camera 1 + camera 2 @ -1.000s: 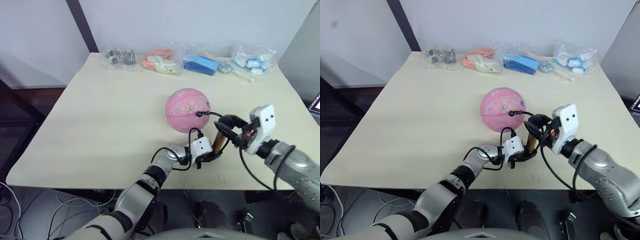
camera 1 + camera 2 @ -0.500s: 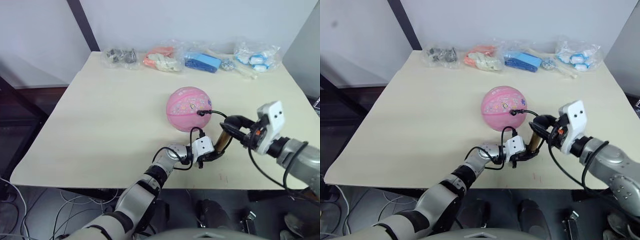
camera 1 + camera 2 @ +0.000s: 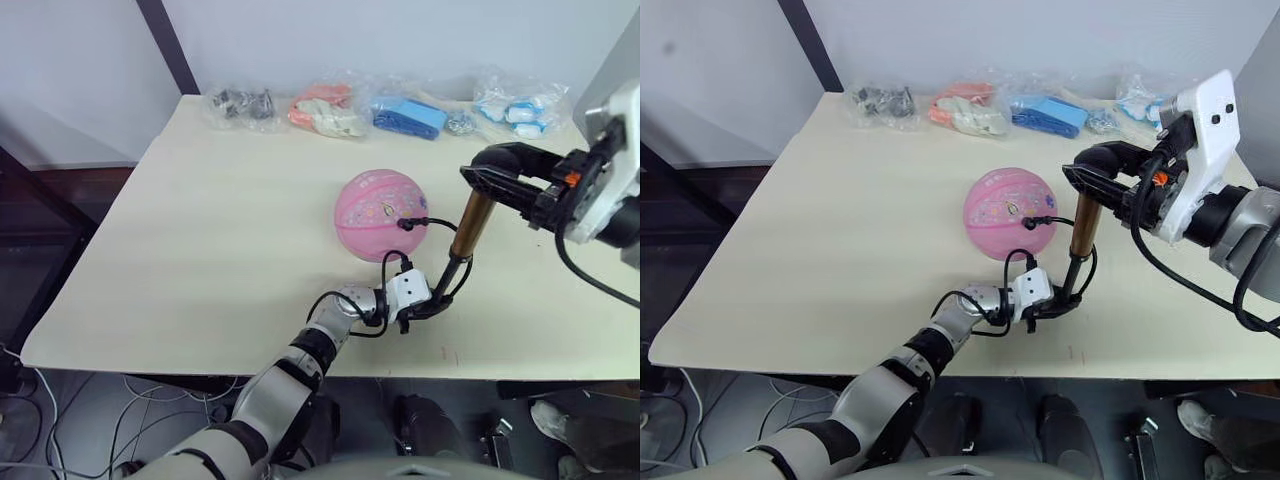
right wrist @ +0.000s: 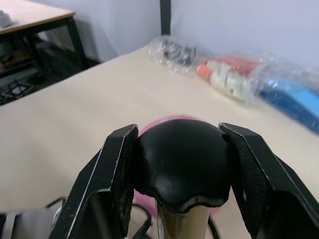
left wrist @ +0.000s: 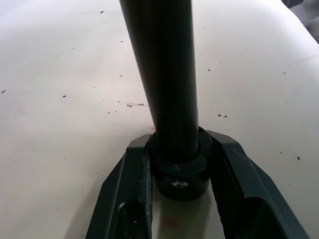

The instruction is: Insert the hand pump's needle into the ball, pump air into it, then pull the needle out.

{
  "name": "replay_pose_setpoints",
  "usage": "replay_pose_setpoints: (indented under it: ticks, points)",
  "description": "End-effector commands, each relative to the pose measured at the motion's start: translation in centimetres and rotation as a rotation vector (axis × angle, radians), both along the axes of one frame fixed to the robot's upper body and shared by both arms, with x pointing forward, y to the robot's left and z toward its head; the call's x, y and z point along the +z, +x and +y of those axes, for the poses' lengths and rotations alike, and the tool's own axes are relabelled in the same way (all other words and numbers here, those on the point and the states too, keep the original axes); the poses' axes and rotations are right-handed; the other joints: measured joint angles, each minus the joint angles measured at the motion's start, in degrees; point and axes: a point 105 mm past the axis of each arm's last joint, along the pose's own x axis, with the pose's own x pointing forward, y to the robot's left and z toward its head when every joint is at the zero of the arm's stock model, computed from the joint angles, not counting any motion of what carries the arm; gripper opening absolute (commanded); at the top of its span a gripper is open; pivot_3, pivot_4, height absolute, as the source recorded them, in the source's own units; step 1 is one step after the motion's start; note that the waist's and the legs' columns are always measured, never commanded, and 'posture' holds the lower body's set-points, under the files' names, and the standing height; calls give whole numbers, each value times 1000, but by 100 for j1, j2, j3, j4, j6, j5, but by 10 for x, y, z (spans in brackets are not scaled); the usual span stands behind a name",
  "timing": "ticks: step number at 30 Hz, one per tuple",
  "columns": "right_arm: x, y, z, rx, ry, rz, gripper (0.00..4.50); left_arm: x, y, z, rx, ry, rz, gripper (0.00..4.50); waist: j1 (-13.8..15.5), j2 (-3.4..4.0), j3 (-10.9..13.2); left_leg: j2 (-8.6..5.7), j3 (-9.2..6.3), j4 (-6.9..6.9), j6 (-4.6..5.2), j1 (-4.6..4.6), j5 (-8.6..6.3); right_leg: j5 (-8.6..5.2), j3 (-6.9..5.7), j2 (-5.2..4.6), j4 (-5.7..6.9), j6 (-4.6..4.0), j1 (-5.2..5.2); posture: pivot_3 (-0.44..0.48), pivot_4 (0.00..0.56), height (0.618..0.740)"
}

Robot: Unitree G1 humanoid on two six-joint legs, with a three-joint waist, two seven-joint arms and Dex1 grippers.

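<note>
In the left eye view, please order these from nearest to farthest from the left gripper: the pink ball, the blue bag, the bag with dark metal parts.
From the left gripper, which clamps the hand pump at its base:
1. The ball, just behind it, mid-table.
2. The blue bag, at the far edge, straight beyond the ball.
3. The bag of dark metal parts, at the far left corner.

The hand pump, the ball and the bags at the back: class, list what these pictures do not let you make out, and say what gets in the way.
- The needle: too small in the head views; only the hose reaching the ball shows.
- The pump's base: clamped by the left gripper, underside hidden.
- The bags' contents: too small and blurred behind plastic.
</note>
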Motion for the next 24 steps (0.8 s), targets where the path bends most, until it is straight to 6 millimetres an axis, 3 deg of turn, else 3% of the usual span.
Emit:
replay_pose_setpoints:
  ticks: [1, 4, 6, 7, 9, 15, 18, 22, 24]
  points:
    - [17, -1, -21, -134, -16, -131, 2079, -33, -15, 14, -16, 110, 87, 1095, 6, -2, 0, 0, -2, 0, 0, -1, 0, 0, -1, 0, 0, 1, 0, 0, 150, 740]
    - [-16, 4, -25, -168, -45, -51, 2079, -33, -15, 13, -17, 109, 86, 1095, 4, -11, -7, 1, -2, 0, 0, 4, 0, 0, -2, 0, -1, 1, 5, 0, 150, 740]
    - [-66, 8, -28, -201, -65, 70, 2079, -32, -15, 13, -16, 106, 86, 1095, 3, -35, -29, 3, -3, -1, 0, 18, 0, 0, -3, 2, 0, 2, 17, 0, 150, 740]
    - [-87, 7, -27, -207, -48, 123, 2079, -32, -15, 13, -15, 106, 86, 1095, 2, -87, -86, 5, -3, 0, 0, 29, 0, -1, -7, 5, 0, 1, 28, 0, 150, 740]
    - [-118, 6, -25, -211, -47, 181, 2079, -33, -15, 14, -12, 107, 87, 1095, -6, -125, -133, 10, -4, -3, 3, 49, -3, -10, -21, 20, -1, 0, 47, 0, 150, 740]
    - [-180, 7, -11, -208, -67, 292, 2079, -35, -16, 16, -11, 107, 90, 1095, -84, -121, -159, 34, -3, -15, 3, 132, -5, -39, -10, 13, -1, -15, 104, 0, 150, 740]
    - [-211, 2, -4, -205, -72, 365, 2079, -34, -16, 16, -8, 106, 90, 1095, -93, -105, -179, 43, -9, -22, 2, 131, -5, -45, -18, 5, -1, -25, 102, 0, 150, 740]
    - [-245, -5, -1, -207, -92, 444, 2079, -33, -16, 15, -7, 102, 89, 1095, -91, -98, -203, 33, -7, -30, 2, 133, -5, -47, -19, 16, -1, -29, 101, 0, 150, 740]
    - [-250, -6, -1, -213, -91, 451, 2079, -32, -15, 14, -6, 100, 87, 1095, -105, -111, -223, 33, -8, -32, 3, 135, -5, -47, -20, 19, -1, -30, 102, 0, 150, 740]
